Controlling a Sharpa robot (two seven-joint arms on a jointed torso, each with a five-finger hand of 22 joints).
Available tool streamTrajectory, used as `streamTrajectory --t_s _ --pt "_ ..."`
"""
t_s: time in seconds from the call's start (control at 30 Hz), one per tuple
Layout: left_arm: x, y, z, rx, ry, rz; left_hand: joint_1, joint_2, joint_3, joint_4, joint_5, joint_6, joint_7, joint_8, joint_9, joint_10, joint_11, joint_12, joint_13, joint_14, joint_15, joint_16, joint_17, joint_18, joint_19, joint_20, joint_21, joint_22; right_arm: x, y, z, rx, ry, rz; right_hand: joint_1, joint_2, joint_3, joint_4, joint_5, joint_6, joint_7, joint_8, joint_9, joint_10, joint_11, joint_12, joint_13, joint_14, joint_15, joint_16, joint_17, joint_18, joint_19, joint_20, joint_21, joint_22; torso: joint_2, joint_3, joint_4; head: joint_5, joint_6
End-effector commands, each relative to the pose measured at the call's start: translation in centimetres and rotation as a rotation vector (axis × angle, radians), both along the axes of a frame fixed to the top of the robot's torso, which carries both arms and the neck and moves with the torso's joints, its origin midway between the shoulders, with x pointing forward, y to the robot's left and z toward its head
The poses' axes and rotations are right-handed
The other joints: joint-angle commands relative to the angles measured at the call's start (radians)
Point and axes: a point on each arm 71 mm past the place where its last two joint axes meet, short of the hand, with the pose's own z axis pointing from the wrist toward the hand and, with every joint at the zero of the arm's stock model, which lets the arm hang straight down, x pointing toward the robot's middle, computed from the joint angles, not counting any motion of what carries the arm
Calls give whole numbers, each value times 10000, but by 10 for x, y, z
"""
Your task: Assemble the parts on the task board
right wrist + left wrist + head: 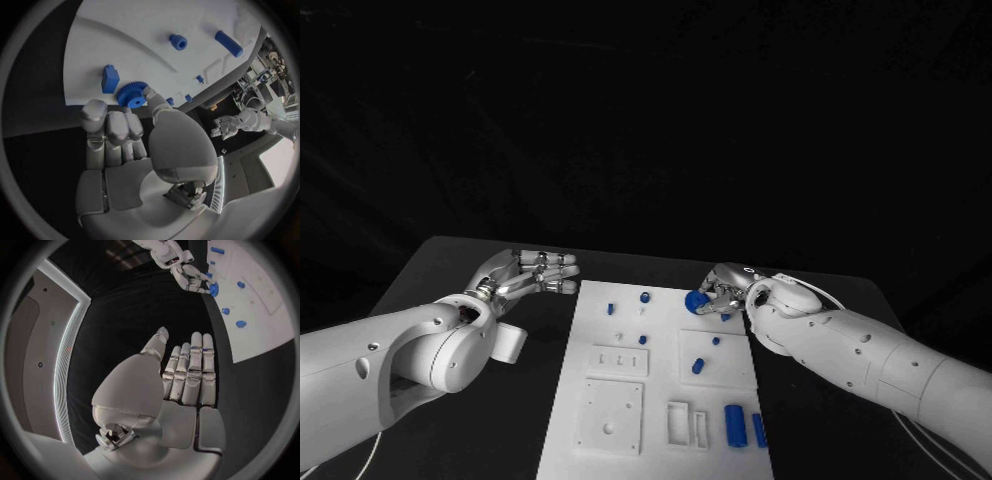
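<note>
The right hand (727, 292) pinches a blue toothed gear (132, 94) between thumb and fingertips at the far right corner of the task board (625, 330), the gear's flat face about parallel to the board and just beside a small blue block (110, 78). The left hand (531, 273) hovers off the board's left edge, well apart from the gear, fingers straight, side by side and holding nothing. Whether the gear touches the board or sits over a peg is hidden by the fingers
</note>
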Motion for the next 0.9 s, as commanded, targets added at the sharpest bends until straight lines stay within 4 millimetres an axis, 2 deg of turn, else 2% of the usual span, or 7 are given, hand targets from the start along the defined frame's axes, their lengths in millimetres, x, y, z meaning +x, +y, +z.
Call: streamTrajectory --t_s 0.03,0.1,0.3,0.43,0.63,0.7,0.9 --pt "-1 -3 1 -3 -32 -207 15 -69 -11 -51 -52 37 -11 57 11 -54 -9 35 11 -14 24 -58 -14 -7 18 69 30 -10 0 1 0 13 21 -23 -113 36 126 2 -98 119 -11 -18 5 51 -41 33 12 36 -42 55 8 -54 450 21 35 983 5 -3 3 4 -4" --pt "-1 -3 1 -1 -28 -212 14 -73 -11 -52 -46 68 -7 55 10 -62 -7 35 11 -15 25 -57 -13 -6 16 68 33 -12 0 1 -1 10 36 -42 -200 19 409 4 -254 243 -32 -23 4 66 -60 47 26 37 -56 55 7 -72 448 4 56 985 5 -5 5 5 -9" --pt "-1 -3 1 10 -15 -225 11 -68 -7 -48 -46 91 -2 55 9 -65 -7 35 11 -14 24 -55 -12 -6 14 69 37 -13 0 2 0 -81 -8 -129 -330 79 620 -9 -315 868 -236 -16 33 136 -175 90 64 45 -137 70 23 -148 450 -69 116 995 5 -1 3 20 -19" --pt "0 -3 1 37 -36 -237 11 -68 -7 -48 -46 91 -2 55 9 -65 -7 35 11 -14 24 -55 -12 -6 14 69 37 -13 0 3 0 -197 -105 -203 -392 -31 491 173 -376 883 -244 -13 32 169 -174 91 76 51 -154 84 38 -189 453 -103 157 1000 7 0 -8 30 -31" --pt "2 -6 0 67 -24 -262 0 -67 -6 -46 -46 87 -11 49 6 -92 0 34 11 -18 27 -55 -12 -6 8 73 38 -18 -1 8 1 -597 -373 -203 -283 -196 374 460 -528 863 -233 -9 36 174 -175 70 94 51 -152 94 58 -190 446 -103 185 1003 35 -17 -21 14 -46" --pt "2 -6 -1 72 -17 -264 0 -67 -6 -46 -46 87 -11 49 6 -92 0 34 11 -18 27 -55 -12 -6 8 73 38 -18 -2 10 0 -728 -464 -187 -245 -251 355 552 -553 847 -228 -6 38 170 -174 58 95 54 -147 99 63 -187 448 -100 196 1005 17 -3 -12 3 -61" --pt "2 -6 -1 78 -7 -268 -8 -68 -7 -47 -43 78 -8 50 6 -110 4 34 11 -24 31 -57 -13 -6 5 75 37 -21 -5 18 0 -1244 -893 -79 -222 -326 360 642 -530 855 -234 -11 38 186 -173 70 108 57 -149 111 74 -188 454 -100 232 1011 7 2 4 2 -96"
